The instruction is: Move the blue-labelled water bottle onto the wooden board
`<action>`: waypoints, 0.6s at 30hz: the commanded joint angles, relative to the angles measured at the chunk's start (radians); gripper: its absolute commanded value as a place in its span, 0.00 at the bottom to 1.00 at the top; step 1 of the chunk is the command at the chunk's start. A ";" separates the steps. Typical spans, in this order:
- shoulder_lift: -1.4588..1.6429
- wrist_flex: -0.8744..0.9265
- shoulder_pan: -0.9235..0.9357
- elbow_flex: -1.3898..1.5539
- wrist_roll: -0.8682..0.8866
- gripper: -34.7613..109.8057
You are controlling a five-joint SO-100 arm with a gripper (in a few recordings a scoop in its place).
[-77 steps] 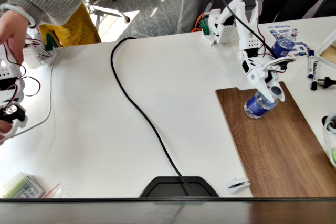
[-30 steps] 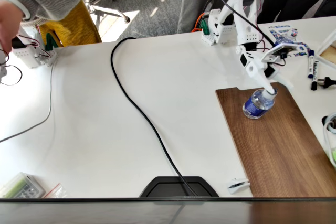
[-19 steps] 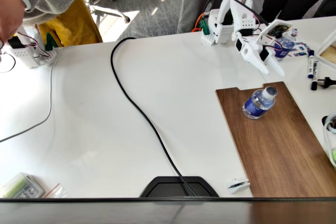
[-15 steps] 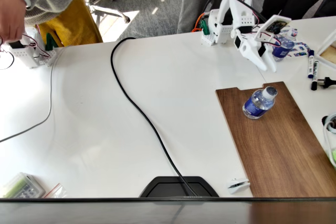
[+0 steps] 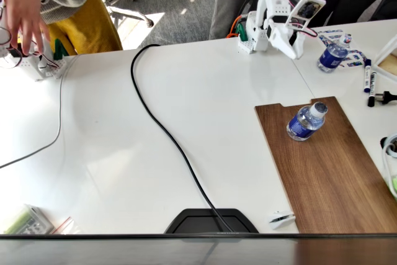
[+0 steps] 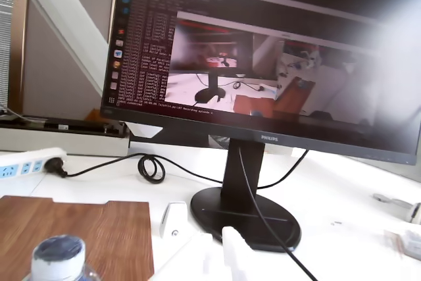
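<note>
i can see the blue-labelled water bottle (image 5: 305,122) standing on the wooden board (image 5: 329,172), near the board's notched far end in the fixed view, with nothing touching it. in the wrist view only its pale cap and shoulders (image 6: 59,258) poke up at the bottom edge; the rest is cut off, and just one corner of the board (image 6: 85,228) shows there.

the claw (image 5: 290,44) is raised beside the arm's base at the far edge of the desk (image 5: 155,153), well apart from the bottle. it holds nothing, but from this angle i cannot tell whether its fingers are spread or closed. in the wrist view the white fingertips (image 6: 231,249) are blurred and cropped at the bottom.

a second blue-labelled bottle (image 5: 330,55) stands on the desk near some markers (image 5: 367,77); i can't read the print on either label.

the monitor (image 6: 263,64) in the wrist view carries "philips" on its lower bezel. a black cable (image 5: 167,134) crosses the desk. the board's right side runs out of the fixed picture. a person's hand (image 5: 25,10) reaches in at the top left.
</note>
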 commanded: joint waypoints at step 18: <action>0.537 0.138 0.054 0.339 -0.021 0.24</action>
